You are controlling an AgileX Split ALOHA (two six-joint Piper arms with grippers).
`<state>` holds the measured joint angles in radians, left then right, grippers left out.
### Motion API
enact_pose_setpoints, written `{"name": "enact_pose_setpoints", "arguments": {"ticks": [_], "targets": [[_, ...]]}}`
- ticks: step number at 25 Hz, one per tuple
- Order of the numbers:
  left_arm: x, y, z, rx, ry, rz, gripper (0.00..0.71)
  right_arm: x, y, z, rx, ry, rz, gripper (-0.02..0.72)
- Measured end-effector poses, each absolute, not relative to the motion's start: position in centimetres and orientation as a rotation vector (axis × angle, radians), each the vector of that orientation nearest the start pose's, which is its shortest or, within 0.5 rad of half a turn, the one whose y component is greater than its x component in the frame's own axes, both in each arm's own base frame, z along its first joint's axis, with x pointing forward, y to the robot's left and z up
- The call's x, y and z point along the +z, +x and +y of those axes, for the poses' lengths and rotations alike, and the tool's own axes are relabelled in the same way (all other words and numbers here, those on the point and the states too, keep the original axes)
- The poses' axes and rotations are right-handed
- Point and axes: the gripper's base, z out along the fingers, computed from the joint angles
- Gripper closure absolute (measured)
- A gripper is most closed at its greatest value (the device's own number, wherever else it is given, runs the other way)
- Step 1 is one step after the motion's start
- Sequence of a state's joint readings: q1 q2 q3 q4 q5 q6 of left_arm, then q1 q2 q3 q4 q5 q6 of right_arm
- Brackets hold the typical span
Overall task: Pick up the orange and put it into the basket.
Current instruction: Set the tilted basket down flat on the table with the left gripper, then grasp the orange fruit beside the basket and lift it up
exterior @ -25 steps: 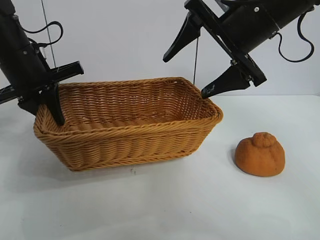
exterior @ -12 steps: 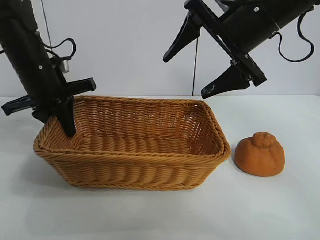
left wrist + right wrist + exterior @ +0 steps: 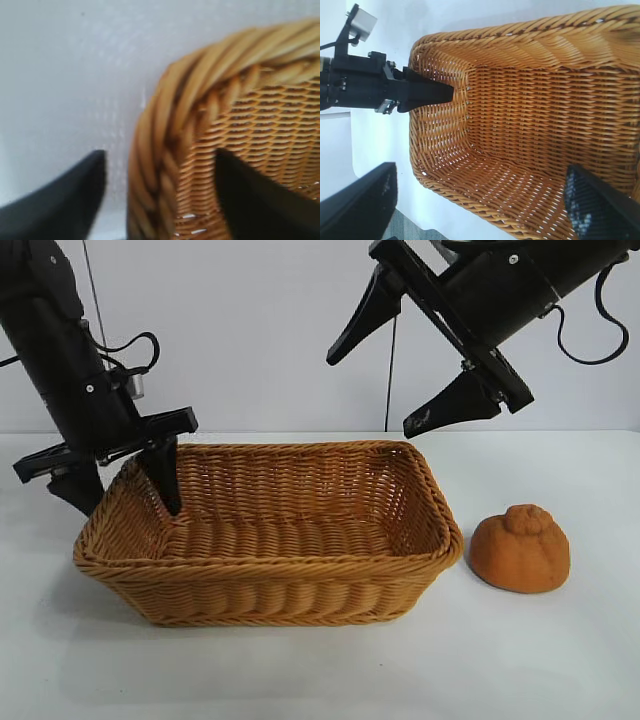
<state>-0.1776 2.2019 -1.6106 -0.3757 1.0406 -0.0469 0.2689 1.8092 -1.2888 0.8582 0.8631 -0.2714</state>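
Note:
The wicker basket (image 3: 270, 558) sits flat on the white table, left of centre. The orange (image 3: 520, 548) rests on the table just right of the basket, apart from it. My left gripper (image 3: 128, 508) is open and straddles the basket's left rim, one finger inside and one outside, with small gaps showing on both sides in the left wrist view (image 3: 160, 152). The braided rim (image 3: 165, 150) runs between them. My right gripper (image 3: 370, 395) is wide open and empty, high above the basket's right end and above and left of the orange. The orange is out of both wrist views.
The right wrist view looks down into the empty basket (image 3: 520, 40), with the left arm's finger (image 3: 427, 92) inside its far end. Bare white table (image 3: 320, 670) lies in front of the basket and around the orange.
The basket has gone from tilted and skewed to lying flat and square. My left gripper has shifted right, its fingers now astride the rim. The right arm and the orange have not moved.

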Motion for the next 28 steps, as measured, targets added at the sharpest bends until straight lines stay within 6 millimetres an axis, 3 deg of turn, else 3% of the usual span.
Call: {"name": "enact_pose_setpoints", "arguments": {"ticks": [6, 10, 18, 24, 28], "targets": [[19.5, 42.1, -10.4, -0.506, -0.017, 3.014, 0.094, 23.7, 34.8, 15.0, 1.019, -0.070, 2.705, 0.084], [22.3, 41.7, -8.9, -0.391, 0.037, 2.988, 0.090, 23.7, 34.8, 15.0, 1.016, -0.072, 2.706, 0.084], [22.2, 42.0, -1.9, -0.177, -0.095, 3.043, 0.091, 23.7, 34.8, 15.0, 1.012, -0.076, 2.707, 0.084], [23.5, 41.5, -1.4, -0.144, -0.092, 3.016, 0.091, 23.7, 34.8, 15.0, 1.013, -0.076, 2.708, 0.084], [25.0, 39.4, -1.7, -0.148, -0.079, 3.007, 0.091, 23.7, 34.8, 15.0, 1.010, -0.082, 2.712, 0.084]]}}
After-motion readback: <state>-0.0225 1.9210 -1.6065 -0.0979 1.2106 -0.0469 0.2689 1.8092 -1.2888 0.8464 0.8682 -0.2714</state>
